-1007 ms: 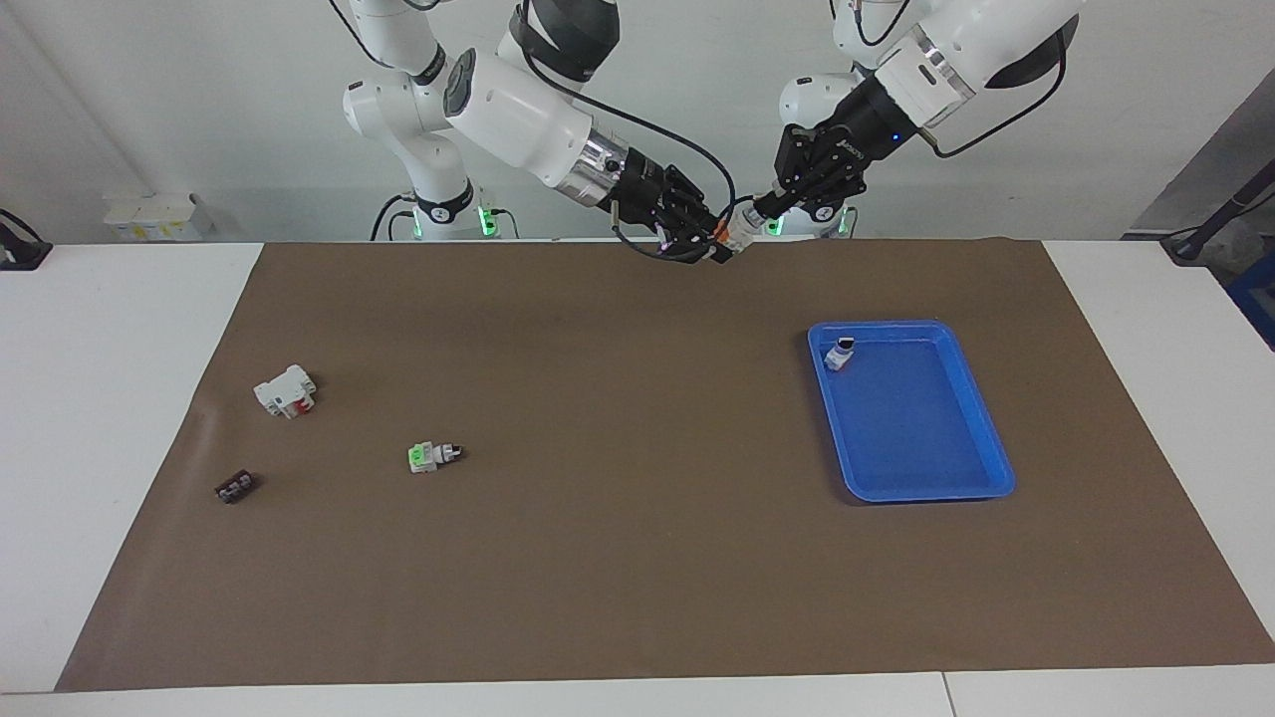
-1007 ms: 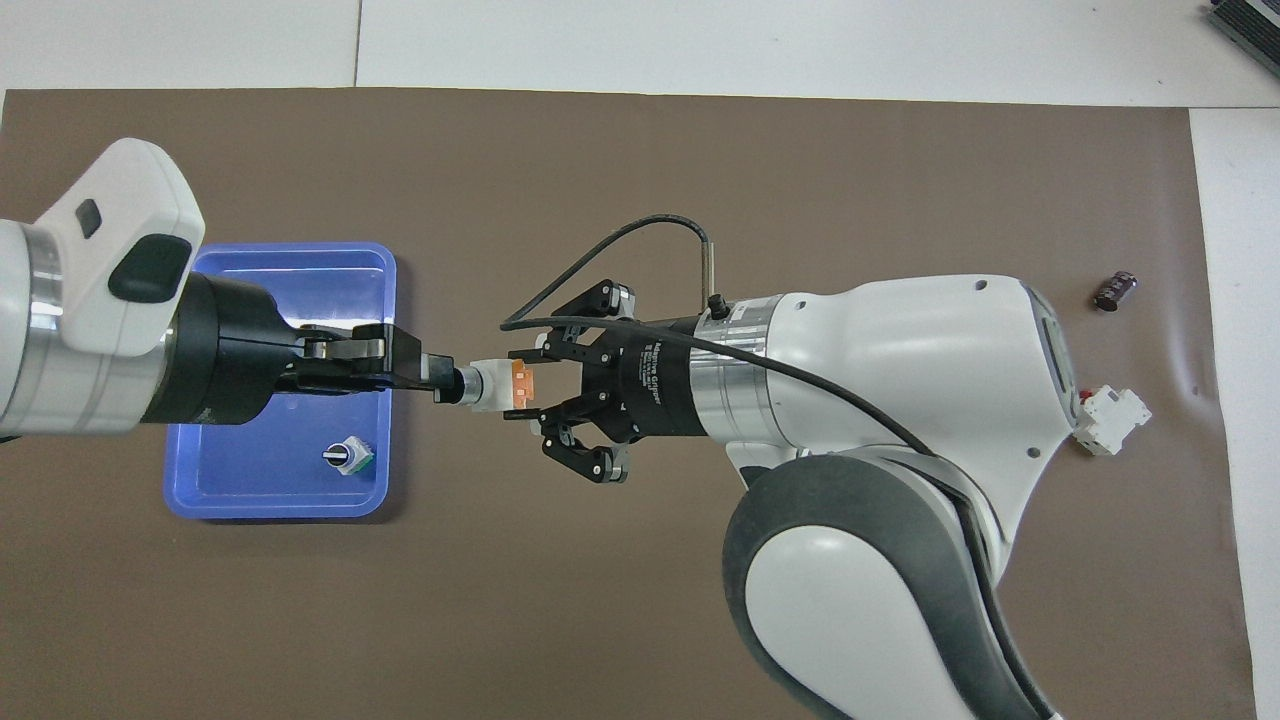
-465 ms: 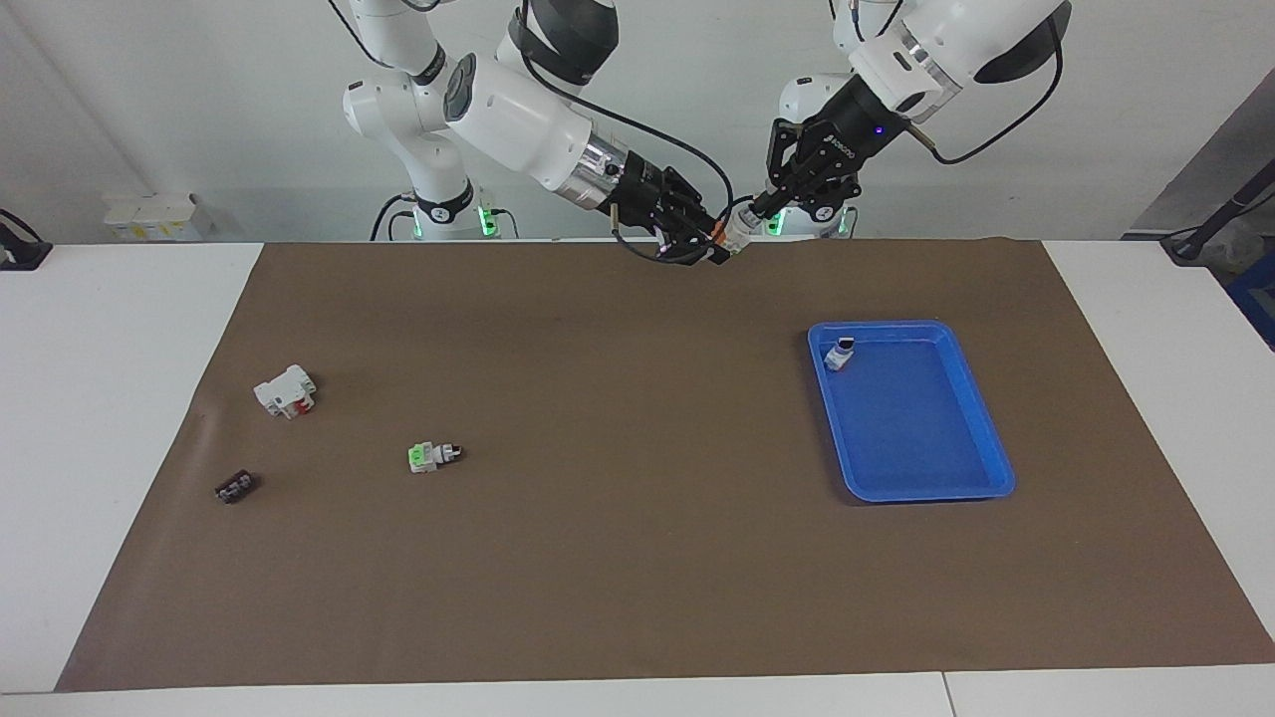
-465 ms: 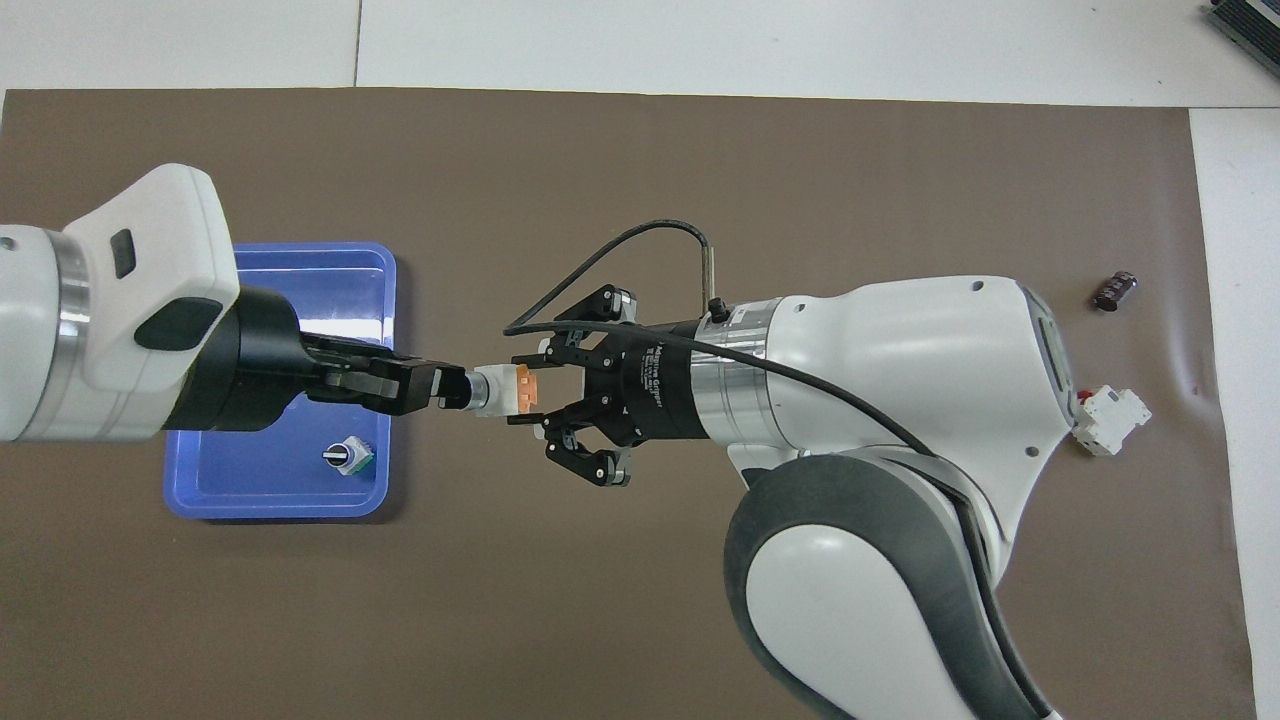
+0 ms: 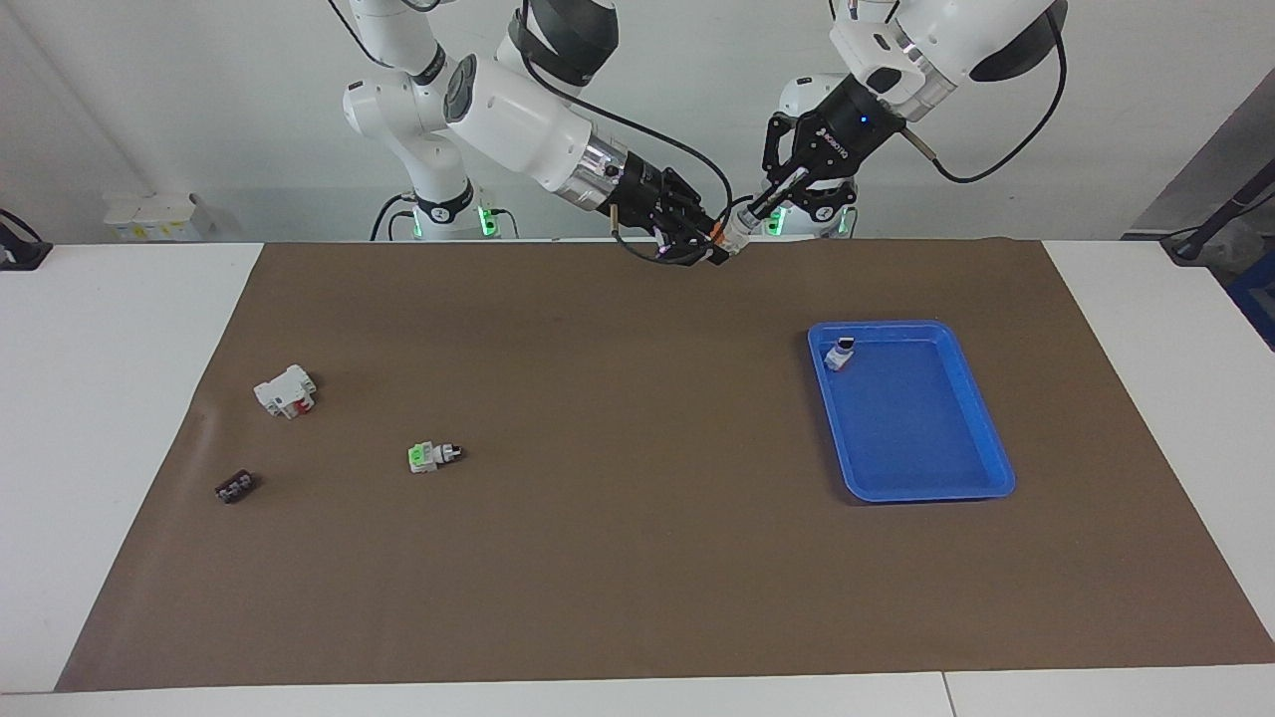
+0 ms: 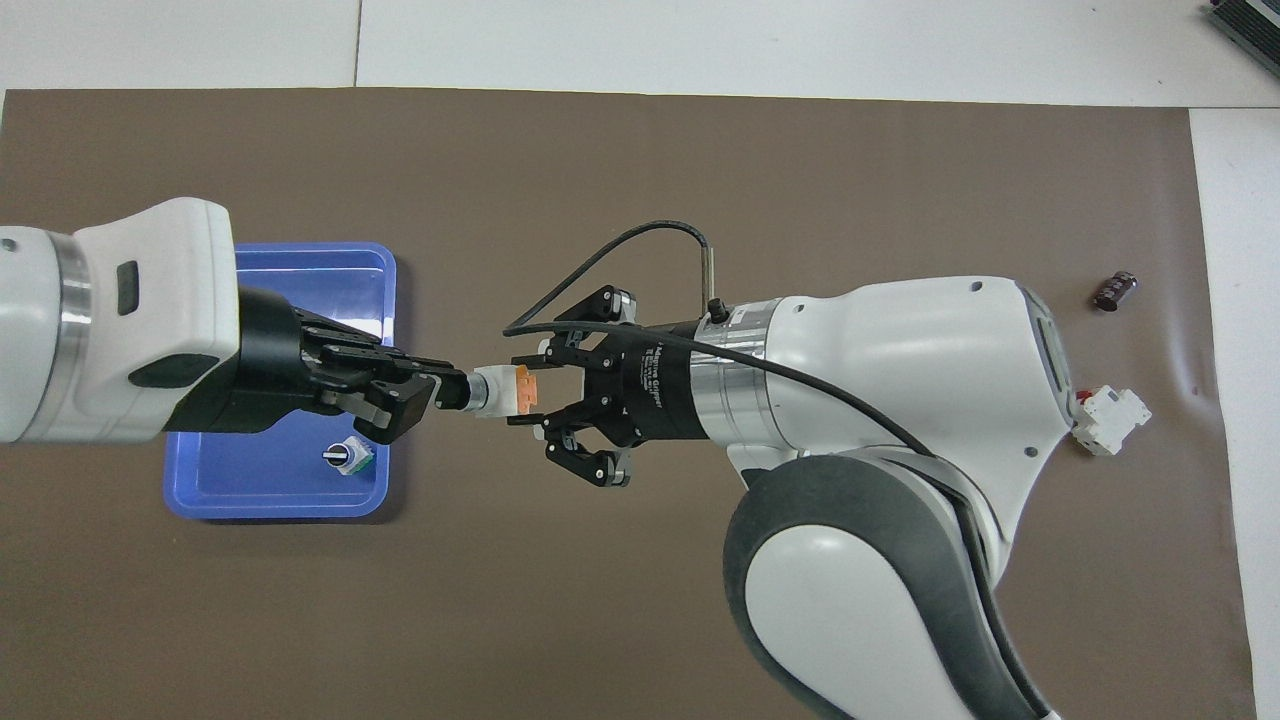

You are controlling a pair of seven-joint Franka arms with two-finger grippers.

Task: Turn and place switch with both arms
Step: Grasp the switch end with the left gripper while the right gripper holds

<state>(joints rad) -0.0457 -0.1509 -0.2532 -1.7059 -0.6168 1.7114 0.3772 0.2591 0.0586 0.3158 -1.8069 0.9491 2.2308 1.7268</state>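
The switch (image 6: 497,390) hangs in the air over the brown mat (image 5: 637,558), white with its orange face toward the right arm. My right gripper (image 6: 528,391) is shut on that orange end. From the other end my left gripper (image 6: 448,390) is shut on the black-and-silver knob. In the facing view the switch (image 5: 731,237) sits between the right gripper (image 5: 709,246) and the left gripper (image 5: 754,210), well above the mat beside the blue tray (image 5: 916,428).
The blue tray (image 6: 290,270) holds another small switch (image 5: 842,354) in the corner nearest the robots. Toward the right arm's end of the table lie a green-faced switch (image 5: 430,456), a white-and-red block (image 5: 286,390) and a small dark part (image 5: 234,487).
The left wrist has rolled about its own axis while gripping the knob. The right gripper and the switch have stayed almost in place.
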